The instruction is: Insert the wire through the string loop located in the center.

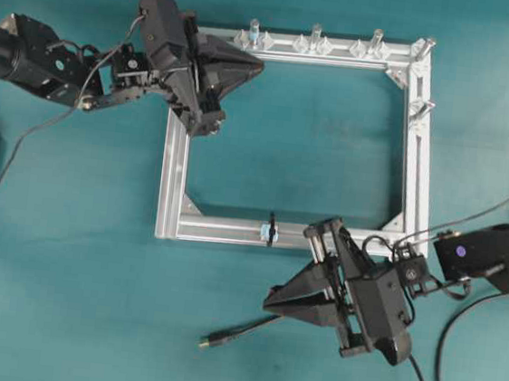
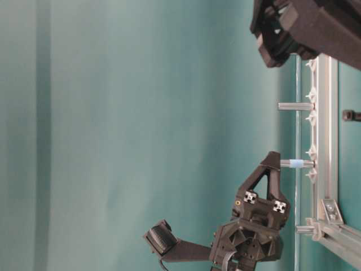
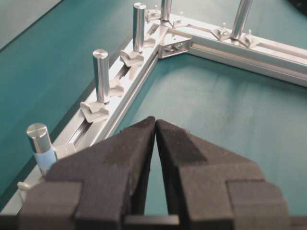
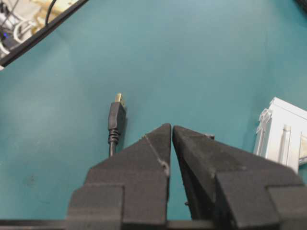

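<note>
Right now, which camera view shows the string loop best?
The overhead view: the string loop shows as a small dark ring around the near bar of the frame. The table-level view may show it as a dark spot at the right edge, but that is uncertain. Neither wrist view shows it.

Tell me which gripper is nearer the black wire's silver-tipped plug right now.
Right. The right gripper hangs just up and right of the plug in the overhead view, shut and empty. The left gripper sits across the silver aluminium frame, at its far corner.
</note>
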Available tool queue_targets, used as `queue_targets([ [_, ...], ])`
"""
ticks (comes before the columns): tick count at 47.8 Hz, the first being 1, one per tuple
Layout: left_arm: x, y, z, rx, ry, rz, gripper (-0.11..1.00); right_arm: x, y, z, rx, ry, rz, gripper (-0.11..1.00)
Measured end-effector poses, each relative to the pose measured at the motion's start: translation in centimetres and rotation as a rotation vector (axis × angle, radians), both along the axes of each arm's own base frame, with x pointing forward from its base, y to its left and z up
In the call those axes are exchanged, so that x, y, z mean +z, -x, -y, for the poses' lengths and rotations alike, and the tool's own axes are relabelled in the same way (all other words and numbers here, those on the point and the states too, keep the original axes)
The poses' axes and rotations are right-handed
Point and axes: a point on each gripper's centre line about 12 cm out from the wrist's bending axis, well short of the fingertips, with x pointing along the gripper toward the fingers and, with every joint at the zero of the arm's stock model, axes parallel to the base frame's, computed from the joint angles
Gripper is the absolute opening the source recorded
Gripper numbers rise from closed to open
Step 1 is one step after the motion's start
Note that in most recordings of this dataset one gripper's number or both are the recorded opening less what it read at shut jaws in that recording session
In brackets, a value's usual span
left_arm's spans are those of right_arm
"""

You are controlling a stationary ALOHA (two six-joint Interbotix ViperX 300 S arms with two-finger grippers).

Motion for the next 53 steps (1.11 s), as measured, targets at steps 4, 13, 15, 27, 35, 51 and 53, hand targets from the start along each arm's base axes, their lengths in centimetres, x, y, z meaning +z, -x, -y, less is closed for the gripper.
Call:
queue_targets([
  [4,0.3,0.1,0.2,-0.02,-0.003,-0.033,0.05,0.0,0.0,0.0,-0.004,-0.011,-0.006,0.08],
  [13,2.4,0.7,0.9,-0.053,0.024,-0.135,0.0,-0.3,0.0,-0.1,-0.014,-0.044,-0.054,0.0],
  [15,2.6,0.9,0.9,-0.055,0.031,-0.152,0.0,-0.4,0.0,-0.1,-0.02,-0.054,-0.067,0.0],
  [27,4.6,2.3,1.4,-0.063,0.042,-0.178,0.0,-0.3,-0.1,-0.6,-0.018,-0.061,-0.111,0.0],
  [35,5.3,3.2,1.9,-0.069,0.043,-0.173,0.0,-0.6,0.1,-0.9,-0.011,-0.051,-0.139,0.0],
  [51,6.1,5.1,2.8,-0.081,0.049,-0.189,0.01,-1.0,0.5,-1.5,0.004,-0.037,-0.17,0.01],
  [53,6.4,5.3,2.9,-0.083,0.048,-0.183,0.01,-1.0,0.5,-1.5,0.003,-0.037,-0.172,0.06],
])
